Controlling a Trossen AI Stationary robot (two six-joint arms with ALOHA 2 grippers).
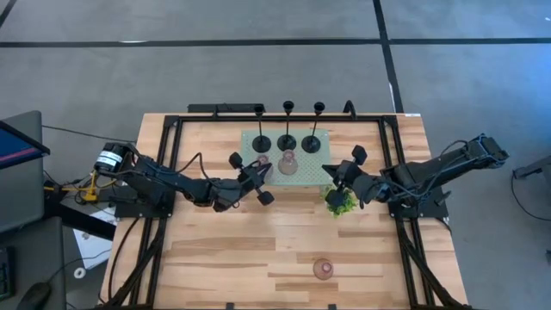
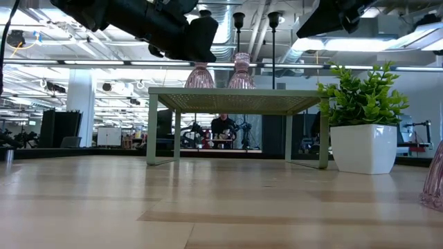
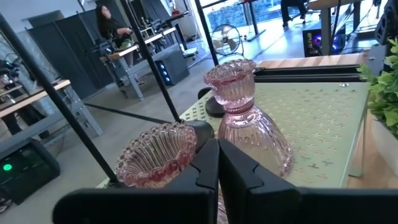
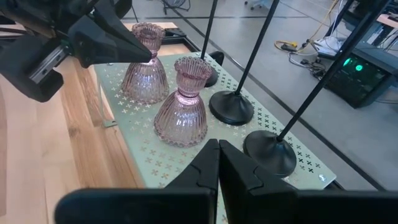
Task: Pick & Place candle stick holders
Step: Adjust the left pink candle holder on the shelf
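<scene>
Lone pink holder (image 1: 323, 269): stands alone near the front edge of the table (image 1: 224, 250), well apart from everything else; in the low view it shows only as a sliver at the side (image 2: 434, 181).
Plant (image 1: 340, 201): small green one in a white pot, on the bare wood just beside the tray's right front corner.
Left gripper (image 1: 256, 178): over the tray's left front part, right at a pink holder; its own wrist view shows the two fingers (image 3: 205, 171) brought together, tips touching, with nothing between them.
Right gripper (image 1: 344, 176): hovers at the tray's right edge, above the plant; fingers (image 4: 208, 165) pressed together, empty.
Tray (image 1: 310, 176): pale green, perforated, raised on legs, at the back of the table, midway across.
Pink holders on the tray: two, side by side near the front. One (image 4: 144, 67) is next to the left gripper, the other (image 4: 182, 106) stands upright near the tray's middle.
Black holders (image 1: 287, 142): three in a row along the tray's back, round bases on the tray, thin stems upright.
Room behind: a person (image 2: 221, 128) at a desk, far off beyond the table.
</scene>
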